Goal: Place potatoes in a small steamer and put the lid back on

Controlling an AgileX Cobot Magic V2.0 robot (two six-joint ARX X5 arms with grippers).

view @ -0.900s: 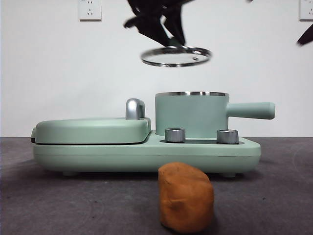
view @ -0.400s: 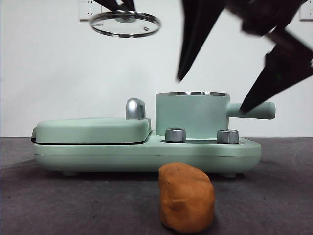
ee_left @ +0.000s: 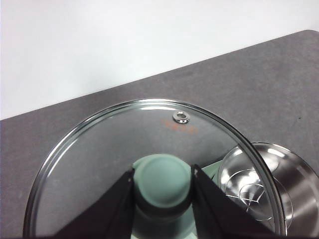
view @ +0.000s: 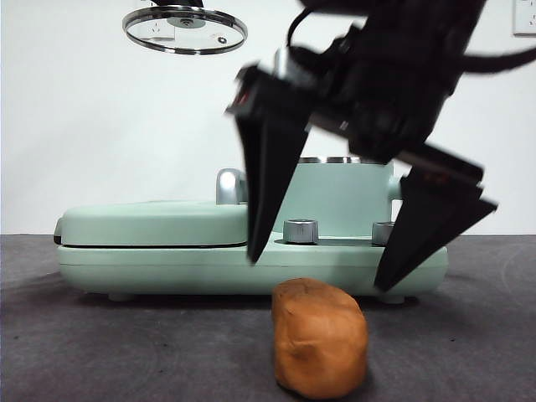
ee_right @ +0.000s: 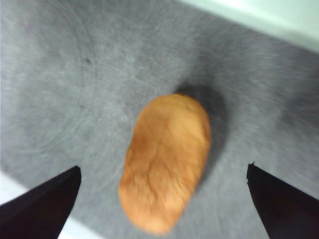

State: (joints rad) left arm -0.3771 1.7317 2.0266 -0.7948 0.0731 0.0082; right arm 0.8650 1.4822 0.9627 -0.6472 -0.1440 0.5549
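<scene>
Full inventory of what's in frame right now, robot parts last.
potato: 1, orange-brown, on the grey table in front of the appliance.
small steamer: 1, mint-green, steel rim, standing on the appliance, uncovered.
lid: 1, clear glass, steel rim, green knob, held high above the griddle side.
griddle cover: 1, mint-green, closed, chrome handle.
control knobs: 2, silver, on the appliance below the steamer.
wall sockets: at least 1, white, on the wall.
table: 1, dark grey.
left gripper: shut on the lid knob.
right gripper: open, above the potato.
</scene>
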